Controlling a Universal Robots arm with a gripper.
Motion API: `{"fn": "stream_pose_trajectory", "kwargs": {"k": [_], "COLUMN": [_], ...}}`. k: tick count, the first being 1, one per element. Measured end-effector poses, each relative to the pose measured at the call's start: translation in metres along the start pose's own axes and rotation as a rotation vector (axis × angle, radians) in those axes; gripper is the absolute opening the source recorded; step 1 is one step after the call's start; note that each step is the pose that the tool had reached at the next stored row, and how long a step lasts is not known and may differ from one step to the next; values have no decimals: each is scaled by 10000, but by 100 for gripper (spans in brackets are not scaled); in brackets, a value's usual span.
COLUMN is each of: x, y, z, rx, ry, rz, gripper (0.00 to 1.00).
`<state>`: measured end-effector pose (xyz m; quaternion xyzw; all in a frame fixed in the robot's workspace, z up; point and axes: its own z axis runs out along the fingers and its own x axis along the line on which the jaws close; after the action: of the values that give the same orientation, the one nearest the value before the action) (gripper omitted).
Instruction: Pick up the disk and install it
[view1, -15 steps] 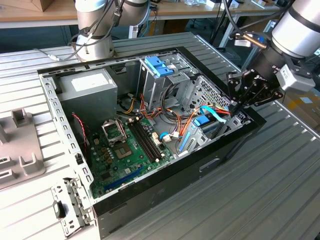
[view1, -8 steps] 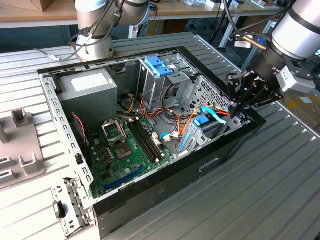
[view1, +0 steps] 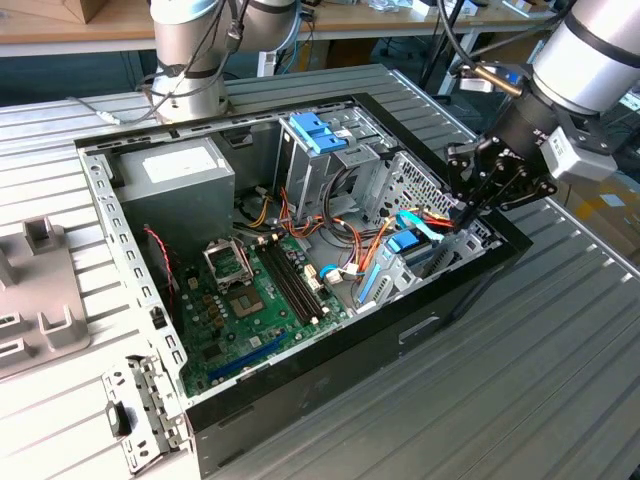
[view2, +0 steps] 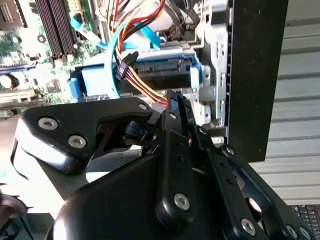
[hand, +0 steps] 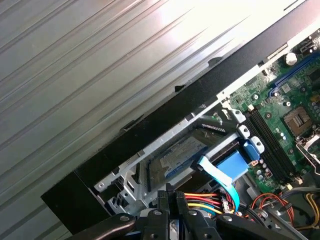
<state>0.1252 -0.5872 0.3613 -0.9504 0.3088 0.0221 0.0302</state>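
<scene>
While the black linkage gripper (view1: 470, 205), fingers nearly closed, hovers at the blue-framed silver disk's (view1: 405, 243) two o'clock, it grips the bundled coloured wires (view2: 137, 80).

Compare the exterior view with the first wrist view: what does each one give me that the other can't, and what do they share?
Exterior view alone: the whole open computer case, the grey power supply at its far corner, the upper drive cage with its pale blue latch, and the arm's base beyond the case.

First wrist view alone: a close look down into the drive bay, where the disk lies flat in its blue carrier.

Both: the gripper over the drive bay, the motherboard, and the ribbed metal table.
</scene>
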Motion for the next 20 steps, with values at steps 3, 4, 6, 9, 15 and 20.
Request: {"fn": "stream_pose_trajectory", "kwargs": {"k": [3,4,6,9,15,20], "x": [-28,-37,-57,-118,-187,-209], "y": [-35,-44,-50,-61,-62,-67], "z": [3,4,7,14,25,30], "rx": [-1,-2,0,2,1,2], "ry": [0,2,1,2,2,2], "rz": [5,8,17,36,45,45], "gripper": [17,17,17,17,17,17]}}
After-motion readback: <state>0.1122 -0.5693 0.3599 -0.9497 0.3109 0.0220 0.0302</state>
